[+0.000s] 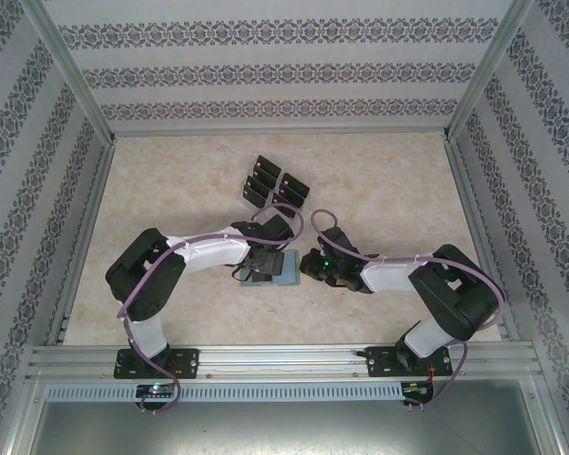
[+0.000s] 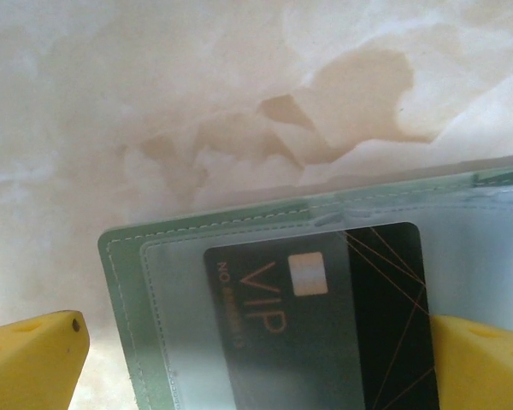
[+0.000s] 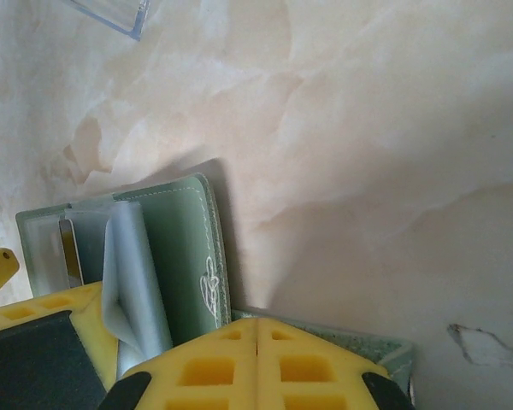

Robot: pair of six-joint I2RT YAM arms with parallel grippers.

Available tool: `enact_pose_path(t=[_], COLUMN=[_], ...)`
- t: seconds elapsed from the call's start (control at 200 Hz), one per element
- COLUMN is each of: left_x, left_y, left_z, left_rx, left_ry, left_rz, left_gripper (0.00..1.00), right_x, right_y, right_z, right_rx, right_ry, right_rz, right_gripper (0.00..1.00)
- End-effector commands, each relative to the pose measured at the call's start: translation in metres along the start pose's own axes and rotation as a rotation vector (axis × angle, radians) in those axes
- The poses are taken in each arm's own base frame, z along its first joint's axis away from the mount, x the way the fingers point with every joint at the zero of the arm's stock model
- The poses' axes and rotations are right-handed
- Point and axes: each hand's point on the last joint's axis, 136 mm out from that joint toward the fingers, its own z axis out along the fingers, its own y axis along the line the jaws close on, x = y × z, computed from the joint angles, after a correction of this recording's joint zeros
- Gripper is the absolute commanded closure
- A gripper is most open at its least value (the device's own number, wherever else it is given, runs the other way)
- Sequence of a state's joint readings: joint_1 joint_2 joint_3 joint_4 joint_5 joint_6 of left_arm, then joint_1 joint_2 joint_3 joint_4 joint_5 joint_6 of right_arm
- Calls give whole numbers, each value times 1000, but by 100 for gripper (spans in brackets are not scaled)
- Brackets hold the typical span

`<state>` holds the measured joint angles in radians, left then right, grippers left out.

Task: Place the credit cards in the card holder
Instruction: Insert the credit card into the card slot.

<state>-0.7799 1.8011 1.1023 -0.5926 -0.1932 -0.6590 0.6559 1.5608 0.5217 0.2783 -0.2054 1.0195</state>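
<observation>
Your wallet lies open on the counter, just toward 6 o'clock from the middle of the top view. In the left wrist view one black card marked "VIP" in pale gold sits inside it. The card's 9 o'clock half is under the clear window pocket, and its 3 o'clock half is bare and crossed by thin gold lines. The wallet's stitched green border runs around the card at 12 and 9 o'clock.

Your left end effector hangs right over that card with its jaws spread wide. One yellow fingertip stands off the wallet's 9 o'clock edge. The other fingertip is at the card's 3 o'clock edge, and you cannot tell whether it touches.

Your right end effector comes in from 3 o'clock of the wallet with its two yellow fingers pressed together. In its own view the tips sit over the wallet's green leaf, beside a small embossed mark and a loose clear flap. Whether they pinch any of the leaf you cannot tell.

At 12 o'clock from the wallet, near but apart, the other black cards stand in rows in the clear rack. A corner of the rack shows at 11 o'clock in the right wrist view.
</observation>
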Motion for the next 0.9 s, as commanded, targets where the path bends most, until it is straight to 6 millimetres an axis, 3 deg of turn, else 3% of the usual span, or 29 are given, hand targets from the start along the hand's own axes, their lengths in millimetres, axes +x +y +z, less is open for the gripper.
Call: enact_pose_path(t=[0.0, 0.894], left_x=[18, 29], left_y=[21, 45], left_z=[-5, -13], left_rx=[-78, -110], left_ry=[39, 39], left_rz=[52, 42], left_gripper=[0, 0], right_x=[5, 3], right_y=[-40, -42], right_z=[2, 2], right_rx=[146, 156], right_ry=[10, 11], right_rz=[52, 55], right_gripper=[100, 100])
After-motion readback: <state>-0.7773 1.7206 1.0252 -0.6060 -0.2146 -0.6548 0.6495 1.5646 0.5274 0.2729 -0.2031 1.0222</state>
